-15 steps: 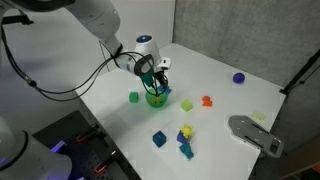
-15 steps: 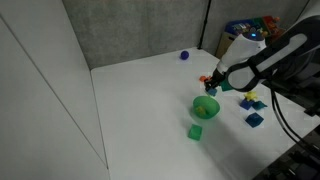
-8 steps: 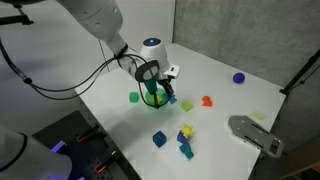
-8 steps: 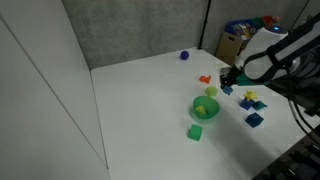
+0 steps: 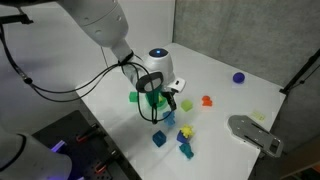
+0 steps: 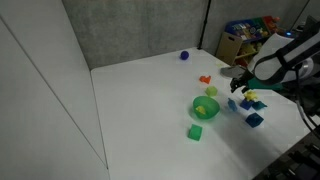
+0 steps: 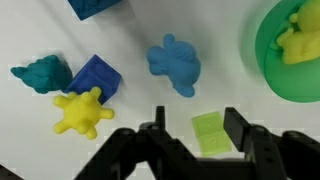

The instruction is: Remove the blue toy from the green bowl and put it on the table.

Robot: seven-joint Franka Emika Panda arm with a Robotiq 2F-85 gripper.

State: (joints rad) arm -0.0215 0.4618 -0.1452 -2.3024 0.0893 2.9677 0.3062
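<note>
Right of the green bowl (image 6: 200, 110), the gripper (image 7: 195, 116) has shifted away and hangs released; the blue toy (image 7: 173, 65) lies on the table (image 7: 250, 25), apparently delivered.

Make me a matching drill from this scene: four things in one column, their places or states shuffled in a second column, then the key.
Things:
1. green bowl
2. blue toy
3. purple ball
4. gripper

Places or states:
A. open, fingers apart
B. lying on the table, outside the bowl
C. has a yellow toy inside
D. off by itself near a table edge

Pairs: 1-C, 2-B, 3-D, 4-A
</note>
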